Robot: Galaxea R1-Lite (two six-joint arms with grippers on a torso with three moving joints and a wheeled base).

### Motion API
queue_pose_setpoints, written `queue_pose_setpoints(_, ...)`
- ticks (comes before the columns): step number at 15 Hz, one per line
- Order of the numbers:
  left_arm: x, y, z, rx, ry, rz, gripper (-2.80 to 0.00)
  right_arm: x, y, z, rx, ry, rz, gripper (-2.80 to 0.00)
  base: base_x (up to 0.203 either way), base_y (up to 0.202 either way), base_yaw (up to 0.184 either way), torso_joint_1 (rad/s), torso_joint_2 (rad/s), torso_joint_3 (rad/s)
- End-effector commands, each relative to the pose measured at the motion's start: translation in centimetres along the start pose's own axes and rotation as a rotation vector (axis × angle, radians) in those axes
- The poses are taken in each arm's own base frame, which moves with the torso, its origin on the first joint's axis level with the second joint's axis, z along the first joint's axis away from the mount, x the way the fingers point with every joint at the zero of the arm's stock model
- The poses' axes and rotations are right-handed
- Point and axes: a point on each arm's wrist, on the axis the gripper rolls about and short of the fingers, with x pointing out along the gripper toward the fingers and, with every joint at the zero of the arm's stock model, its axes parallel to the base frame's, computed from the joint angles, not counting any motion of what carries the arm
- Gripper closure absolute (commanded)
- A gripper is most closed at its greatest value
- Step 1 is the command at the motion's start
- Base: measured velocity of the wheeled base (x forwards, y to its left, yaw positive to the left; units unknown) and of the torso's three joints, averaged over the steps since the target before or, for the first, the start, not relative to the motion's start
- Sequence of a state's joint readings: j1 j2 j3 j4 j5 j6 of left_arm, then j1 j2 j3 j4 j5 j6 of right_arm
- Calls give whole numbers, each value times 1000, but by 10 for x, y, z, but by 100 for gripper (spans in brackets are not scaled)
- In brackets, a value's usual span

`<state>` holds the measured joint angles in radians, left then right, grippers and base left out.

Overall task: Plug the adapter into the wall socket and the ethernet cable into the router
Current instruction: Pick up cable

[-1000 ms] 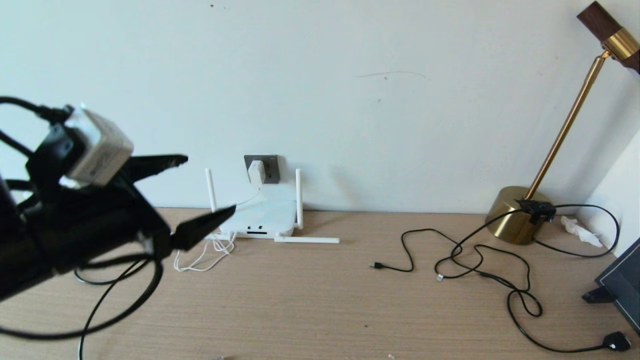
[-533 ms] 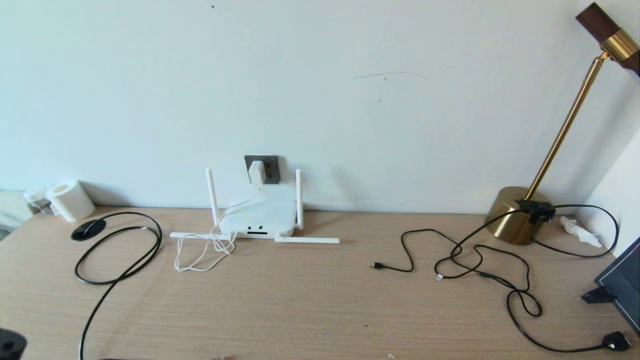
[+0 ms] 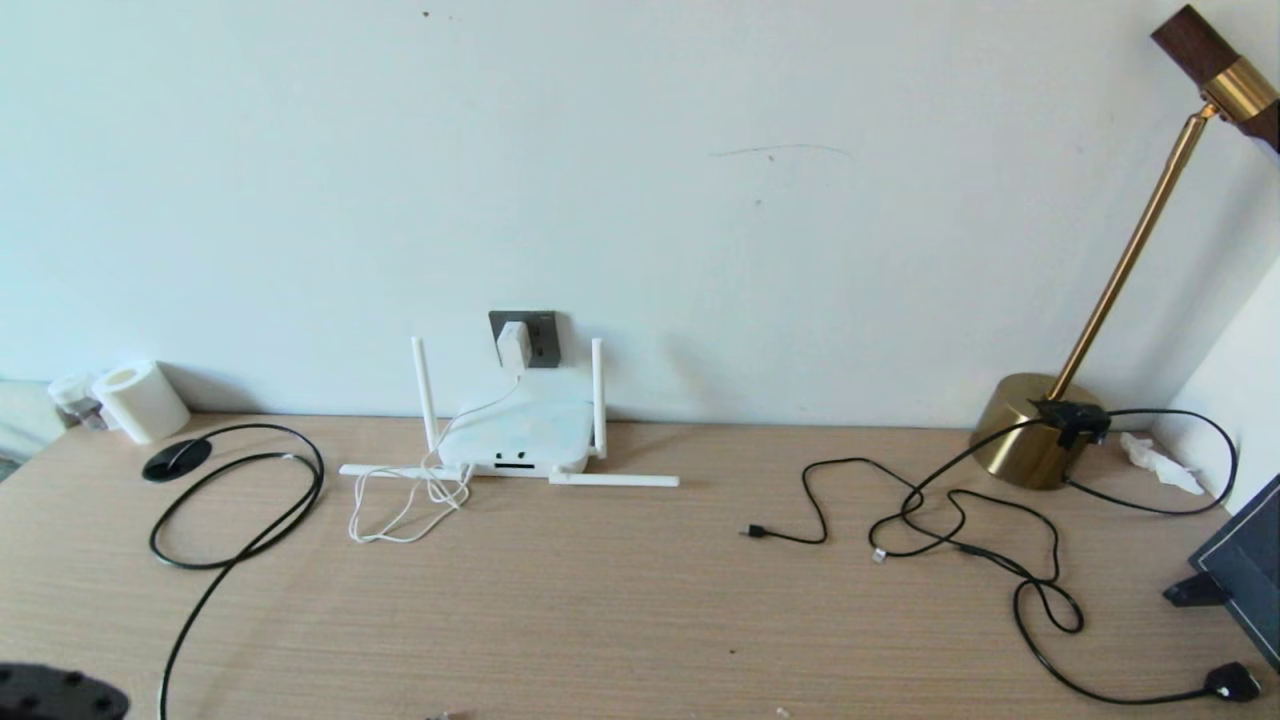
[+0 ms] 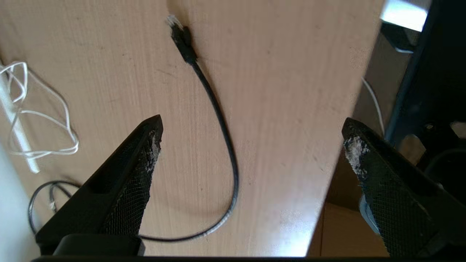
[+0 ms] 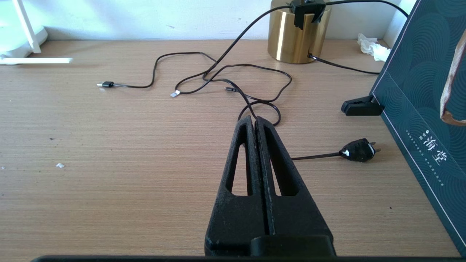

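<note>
The white adapter [image 3: 514, 344] sits plugged into the dark grey wall socket [image 3: 541, 337], and its thin white cord [image 3: 404, 505] trails onto the table. Below the socket lies the white router [image 3: 520, 435], two antennas upright and two flat. The black ethernet cable [image 3: 240, 500] loops at the table's left. Its clear connector [image 4: 173, 22] lies loose on the wood. My left gripper [image 4: 251, 123] hangs open and empty above a bend of that cable [image 4: 222, 127], near the table's front edge. My right gripper [image 5: 253, 118] is shut on nothing, low over the right side of the table.
A brass lamp [image 3: 1035, 430] stands at the back right, with thin black cables [image 3: 950, 520] and a black plug [image 3: 1232, 683] strewn before it. A dark box [image 3: 1240, 570] leans at the right edge. A paper roll [image 3: 140, 400] and black disc [image 3: 177, 458] sit far left.
My left arm, raised open in front of the head camera a second ago, has dropped out of that view; only a dark part shows at the lower left corner.
</note>
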<state>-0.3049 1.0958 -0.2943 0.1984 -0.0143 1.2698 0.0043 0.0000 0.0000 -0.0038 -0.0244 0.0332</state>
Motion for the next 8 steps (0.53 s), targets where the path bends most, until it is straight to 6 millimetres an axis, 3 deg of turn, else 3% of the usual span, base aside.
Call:
queue_pose_setpoints(1, 24, 15, 4, -1, 29, -123, -280, 0, 0, 0, 1, -1, 0, 0, 0, 0, 0, 0, 0, 0)
queue_pose_setpoints(8, 89, 78, 7, -144, -30, -264, -280, 0, 0, 0, 1, 0, 0, 0, 0, 0, 0, 0, 0, 0)
